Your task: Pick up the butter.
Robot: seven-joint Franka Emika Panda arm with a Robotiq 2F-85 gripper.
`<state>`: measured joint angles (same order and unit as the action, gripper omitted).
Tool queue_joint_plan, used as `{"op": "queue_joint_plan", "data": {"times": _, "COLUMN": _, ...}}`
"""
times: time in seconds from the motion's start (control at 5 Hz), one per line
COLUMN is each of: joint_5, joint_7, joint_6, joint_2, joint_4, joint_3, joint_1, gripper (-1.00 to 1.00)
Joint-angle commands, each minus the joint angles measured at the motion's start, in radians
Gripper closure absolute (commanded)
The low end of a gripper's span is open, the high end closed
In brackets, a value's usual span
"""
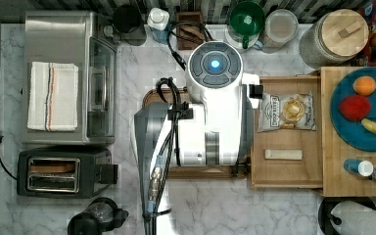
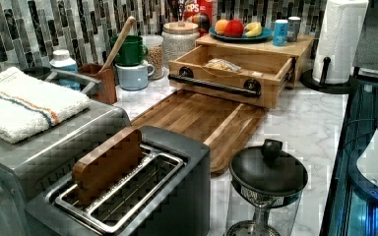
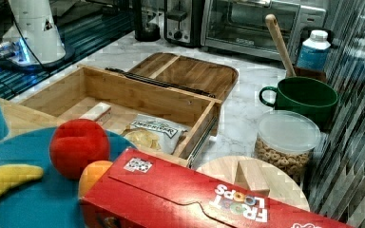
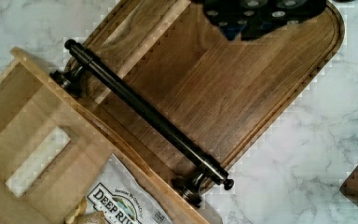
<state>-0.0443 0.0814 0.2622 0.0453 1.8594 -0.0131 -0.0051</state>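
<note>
Item: slim pale cream-white butter stick (image 1: pixel 283 154), lying in open bamboo drawer (image 1: pixel 286 182).
Gripper (image 4: pixel 261 14) finger state cannot be told; risk: grabbing the adjacent grey-white chip bag (image 1: pixel 287 111) instead.

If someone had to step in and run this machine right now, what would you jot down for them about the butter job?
Claw: its dark underside shows at the edge of the wrist view, above the cutting board; whether it is open or shut cannot be told, and nothing is seen in it.
Butter: lying flat in the open wooden drawer, apart from the chip bag, which lies in the same drawer.
Done: the drawer stands open and the butter is exposed.
Left: move over the drawer, come down on the butter, grip it and lift it.
</note>
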Motion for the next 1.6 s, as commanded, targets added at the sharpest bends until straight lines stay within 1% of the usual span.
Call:
{"op": "queue_joint_plan", "data": {"times": 0.2, "joint_5": 0.0, "joint_7": 0.002, "joint_6": 0.003, "joint_2": 0.0, "joint_4": 0.0, "joint_3": -0.001, "joint_1": 0.0, "gripper": 1.0}}
{"op": "queue_joint_plan", "data": {"times": 0.4, "joint_5": -0.004, "joint_7": 0.003, "joint_6": 0.044, "joint_2": -0.019, "joint_4": 0.043, "joint_3": 0.003, "joint_1": -0.006, "gripper": 1.0}}
{"op": "queue_joint_plan", "data": {"times": 0.6, "joint_5": -0.014, "joint_7": 0.003, "joint_6": 0.125, "joint_2": -0.054, "joint_4": 0.121, "joint_3": 0.021, "joint_1": -0.019, "gripper": 1.0}}
{"op": "queue_joint_plan", "data": {"times": 0.8, "joint_5": 0.005, "joint_7": -0.051, "joint_6": 0.16, "joint_2": -0.067, "joint_4": 0.155, "joint_3": 0.046, "joint_1": -0.041, "gripper": 1.0}}
{"op": "queue_joint_plan", "data": {"times": 1.0, "joint_5": 0.023, "joint_7": -0.065, "joint_6": 0.166, "joint_2": -0.064, "joint_4": 0.158, "joint_3": 0.062, "joint_1": -0.071, "gripper": 1.0}}
{"op": "queue_joint_plan", "data": {"times": 1.2, "joint_5": 0.027, "joint_7": -0.081, "joint_6": 0.197, "joint_2": -0.083, "joint_4": 0.188, "joint_3": 0.098, "joint_1": -0.084, "gripper": 1.0}}
{"op": "queue_joint_plan", "data": {"times": 1.4, "joint_5": 0.022, "joint_7": -0.112, "joint_6": 0.207, "joint_2": -0.082, "joint_4": 0.194, "joint_3": 0.119, "joint_1": -0.101, "gripper": 1.0}}
{"op": "queue_joint_plan", "data": {"times": 1.6, "joint_5": 0.005, "joint_7": -0.084, "joint_6": 0.287, "joint_2": -0.107, "joint_4": 0.248, "joint_3": 0.136, "joint_1": -0.129, "gripper": 1.0}}
